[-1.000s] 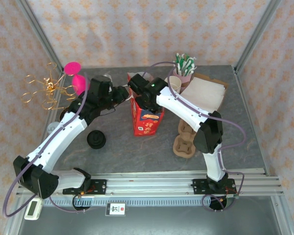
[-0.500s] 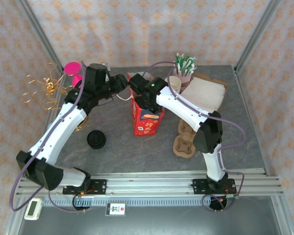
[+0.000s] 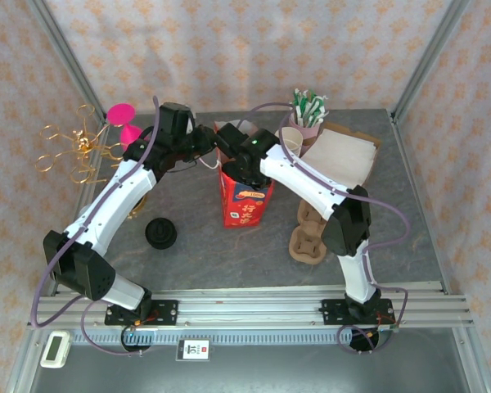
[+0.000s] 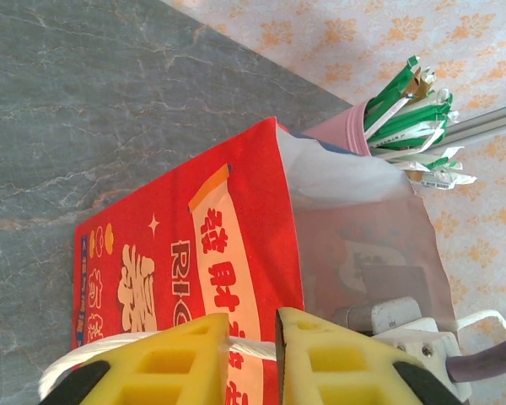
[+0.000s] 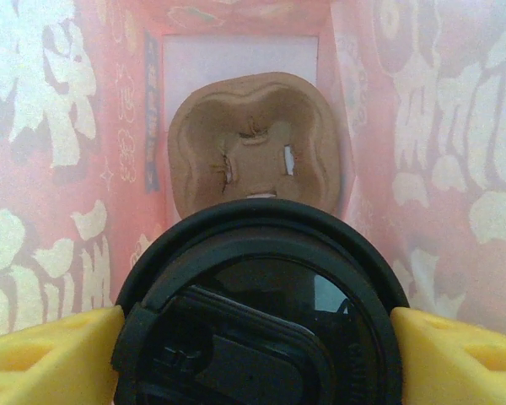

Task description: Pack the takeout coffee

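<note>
Left claw [image 4: 251, 325] is pinching shut on the white handle [image 4: 236, 342] of the upright red bag [image 4: 177, 253]. Right claw [image 5: 255, 321] is gripping the black-lidded cup [image 5: 257, 287] inside the bag, hanging above the brown carrier [image 5: 257, 143].

The left arm [image 3: 114, 196] now stretches farther back and inward. The left gripper [image 3: 210, 144] was already up by the rim of the red bag [image 3: 245, 201] a second ago — it is still up there, fingers pinched on the white handle [image 4: 251, 343].
</note>
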{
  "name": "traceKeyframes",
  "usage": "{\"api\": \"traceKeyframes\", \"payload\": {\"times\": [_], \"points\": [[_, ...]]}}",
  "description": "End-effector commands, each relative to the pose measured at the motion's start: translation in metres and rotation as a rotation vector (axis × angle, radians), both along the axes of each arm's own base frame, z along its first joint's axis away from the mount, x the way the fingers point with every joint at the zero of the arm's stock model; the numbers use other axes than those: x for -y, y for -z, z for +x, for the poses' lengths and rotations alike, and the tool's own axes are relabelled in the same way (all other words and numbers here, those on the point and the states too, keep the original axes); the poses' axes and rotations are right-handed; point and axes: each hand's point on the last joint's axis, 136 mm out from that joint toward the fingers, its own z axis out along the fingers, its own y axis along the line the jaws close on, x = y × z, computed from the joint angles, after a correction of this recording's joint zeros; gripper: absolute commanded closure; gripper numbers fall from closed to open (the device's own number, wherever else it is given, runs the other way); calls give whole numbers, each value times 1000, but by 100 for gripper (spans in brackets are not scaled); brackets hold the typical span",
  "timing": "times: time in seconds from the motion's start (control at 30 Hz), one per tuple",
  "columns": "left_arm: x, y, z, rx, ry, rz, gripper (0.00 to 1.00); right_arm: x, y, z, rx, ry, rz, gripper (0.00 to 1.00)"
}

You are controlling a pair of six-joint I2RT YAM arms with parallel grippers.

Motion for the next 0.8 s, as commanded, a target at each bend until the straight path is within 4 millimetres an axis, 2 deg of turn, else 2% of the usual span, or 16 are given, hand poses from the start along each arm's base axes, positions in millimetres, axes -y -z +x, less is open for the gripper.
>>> {"api": "traceKeyframes", "payload": {"times": [0.0, 0.37, 0.77], "points": [[-2, -7, 6, 33, -2, 5, 80, 2, 3, -1, -7, 3, -33, 18], [-4, 3, 6, 15, -10, 13, 84, 3, -1, -1, -4, 5, -35, 0], [-6, 14, 4, -6, -15, 26, 97, 3, -9, 0, 2, 8, -32, 0]]}}
